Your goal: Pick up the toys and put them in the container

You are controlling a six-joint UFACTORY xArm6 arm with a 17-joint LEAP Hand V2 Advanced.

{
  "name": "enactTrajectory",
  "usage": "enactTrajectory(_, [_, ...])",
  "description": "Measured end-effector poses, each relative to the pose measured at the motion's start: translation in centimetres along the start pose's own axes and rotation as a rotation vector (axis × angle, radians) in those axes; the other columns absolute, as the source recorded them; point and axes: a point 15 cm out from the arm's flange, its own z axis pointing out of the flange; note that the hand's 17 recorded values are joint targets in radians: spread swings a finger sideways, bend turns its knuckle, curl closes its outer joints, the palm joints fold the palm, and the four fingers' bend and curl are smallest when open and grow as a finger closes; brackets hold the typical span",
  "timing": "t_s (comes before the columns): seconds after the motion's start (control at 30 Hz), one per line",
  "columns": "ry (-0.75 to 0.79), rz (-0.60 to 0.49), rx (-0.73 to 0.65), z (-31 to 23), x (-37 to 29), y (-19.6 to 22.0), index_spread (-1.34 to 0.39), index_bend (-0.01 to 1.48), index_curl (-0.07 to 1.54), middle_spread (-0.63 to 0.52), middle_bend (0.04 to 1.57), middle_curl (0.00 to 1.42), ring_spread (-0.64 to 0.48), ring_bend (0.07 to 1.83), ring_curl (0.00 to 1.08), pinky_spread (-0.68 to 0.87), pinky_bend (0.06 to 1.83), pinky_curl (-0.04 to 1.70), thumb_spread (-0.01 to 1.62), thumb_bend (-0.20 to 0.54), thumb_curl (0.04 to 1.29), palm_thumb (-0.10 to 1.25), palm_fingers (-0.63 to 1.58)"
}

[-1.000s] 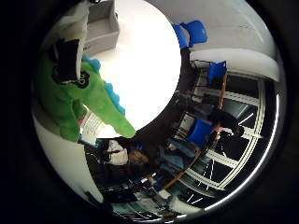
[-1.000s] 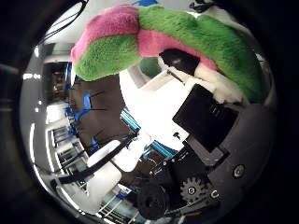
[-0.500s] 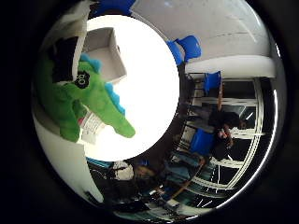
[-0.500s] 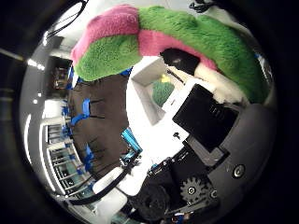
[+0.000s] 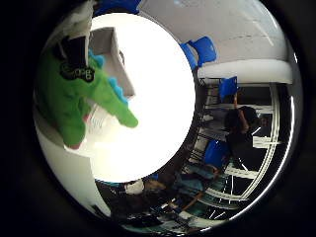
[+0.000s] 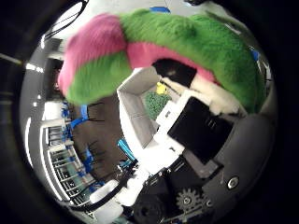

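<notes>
A green plush toy (image 6: pixel 201 42) with a pink mouth fills much of the right thumb side palm view, close to the palm. My hand (image 6: pixel 210 140) is shut on it, its black and white fingers pressed against the plush. The right little finger side palm view shows the toy's green body with blue spikes (image 5: pixel 74 99) held over the white table (image 5: pixel 163 99). The container (image 6: pixel 149 93), a white open box, stands on the table below the toy, with a green thing and a yellow thing in it. It also shows in the right little finger side palm view (image 5: pixel 107 44).
Blue chairs (image 5: pixel 204 47) stand beyond the table's far edge. More blue chairs and metal racks (image 6: pixel 79 140) stand on the dark floor beside the table.
The views have shifted as the hand moved with the toy. The container now looks larger and nearer in the right thumb side palm view. The toy stays in the hand.
</notes>
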Motion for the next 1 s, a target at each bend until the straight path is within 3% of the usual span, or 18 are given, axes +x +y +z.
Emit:
enactTrajectory(0.03, [-0.004, -0.002, -0.008, 0.1, 0.0, 0.2, -0.45, 0.43, 0.63, -0.24, 0.88, 0.50, -0.26, 1.05, 0.59, -0.35, 0.80, 0.85, 1.11, -0.028, 0.44, 0.75, 0.24])
enactTrajectory(0.13, [-0.013, -0.025, -0.024, 0.4, 0.1, 0.8, -0.51, 0.39, 0.53, -0.17, 0.64, 0.40, -0.13, 0.85, 0.48, 0.01, 0.73, 0.80, 1.12, -0.023, 0.42, 0.73, 0.08])
enactTrajectory(0.2, [-0.019, -0.027, -0.024, 0.4, 0.3, 0.9, -0.51, 0.36, 0.49, -0.12, 0.54, 0.36, -0.03, 0.73, 0.41, 0.22, 0.69, 0.74, 1.12, -0.020, 0.42, 0.73, 0.06])
enactTrajectory(0.33, [-0.063, -0.021, 0.004, 0.2, 0.1, 0.9, -0.51, 0.32, 0.43, -0.07, 0.44, 0.33, 0.08, 0.59, 0.33, 0.43, 0.59, 0.63, 1.12, -0.020, 0.41, 0.73, 0.09])
enactTrajectory(0.7, [-0.116, 0.017, 0.098, -3.7, 1.5, 3.8, -0.50, 0.18, 0.36, -0.06, 0.28, 0.30, 0.13, 0.41, 0.23, 0.50, 0.40, 0.44, 1.11, -0.020, 0.40, 0.74, 0.23])
enactTrajectory(1.0, [-0.161, 0.121, 0.187, -9.1, 2.9, 10.1, -0.48, 0.17, 0.32, -0.07, 0.24, 0.32, 0.14, 0.37, 0.22, 0.49, 0.36, 0.37, 1.12, -0.018, 0.39, 0.76, 0.28])
